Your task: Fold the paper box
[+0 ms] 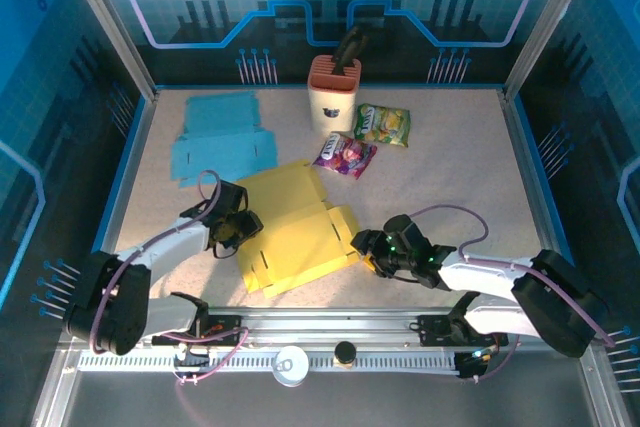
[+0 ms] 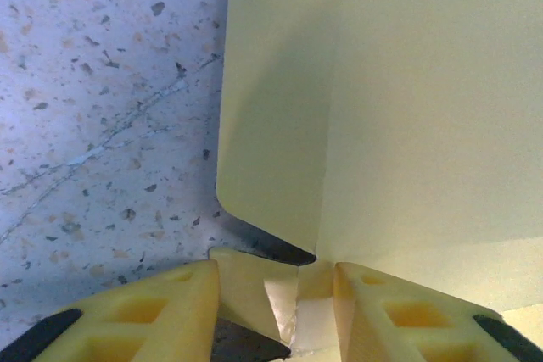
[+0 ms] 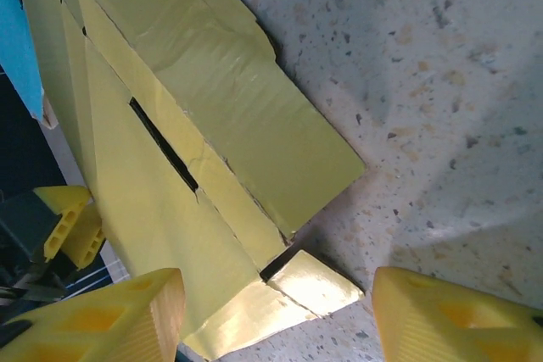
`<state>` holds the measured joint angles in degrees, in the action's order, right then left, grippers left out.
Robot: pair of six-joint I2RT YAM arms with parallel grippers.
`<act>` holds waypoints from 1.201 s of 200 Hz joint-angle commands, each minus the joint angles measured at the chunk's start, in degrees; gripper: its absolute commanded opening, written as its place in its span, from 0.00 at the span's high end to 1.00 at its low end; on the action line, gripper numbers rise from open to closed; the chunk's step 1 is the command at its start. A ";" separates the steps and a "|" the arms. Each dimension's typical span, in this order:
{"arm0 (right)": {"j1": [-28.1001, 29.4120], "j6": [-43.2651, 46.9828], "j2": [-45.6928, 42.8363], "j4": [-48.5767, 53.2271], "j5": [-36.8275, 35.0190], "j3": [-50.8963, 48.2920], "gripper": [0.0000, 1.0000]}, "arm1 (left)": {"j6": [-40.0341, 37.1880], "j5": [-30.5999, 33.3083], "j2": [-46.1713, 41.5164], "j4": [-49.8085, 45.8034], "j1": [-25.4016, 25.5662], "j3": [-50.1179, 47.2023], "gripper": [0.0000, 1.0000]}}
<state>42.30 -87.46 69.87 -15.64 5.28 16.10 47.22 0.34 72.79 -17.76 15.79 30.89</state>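
Though cropped, paper box [image 2: 407,125] between jaws

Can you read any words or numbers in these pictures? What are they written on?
No text can be read.
Green snack bag: there is print, but it is too small and blurred to read.
Purple snack bag: there is print, also too blurred to read.
Yellow paper box and blue paper: plain, with no words showing.
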 commanded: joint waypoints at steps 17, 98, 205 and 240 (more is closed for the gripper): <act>-2.44 1.36 0.94 -5.28 -1.67 1.08 0.43 | -1.54 -1.03 1.77 0.84 -0.59 -0.73 0.62; -4.20 1.45 1.23 -9.51 -1.78 -0.40 0.47 | -1.69 -1.75 5.25 2.89 -0.50 -0.92 0.67; -4.22 0.57 -6.89 4.15 -5.65 -0.86 0.45 | -1.83 -1.35 4.64 2.47 -0.15 -0.84 0.69; -4.34 -1.34 -0.14 -3.94 -3.07 -0.21 0.45 | -1.96 -1.38 4.88 2.46 0.11 -0.70 0.69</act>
<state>38.54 -87.24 65.89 -15.38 1.52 15.00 46.35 -0.32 76.69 -13.21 15.81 30.92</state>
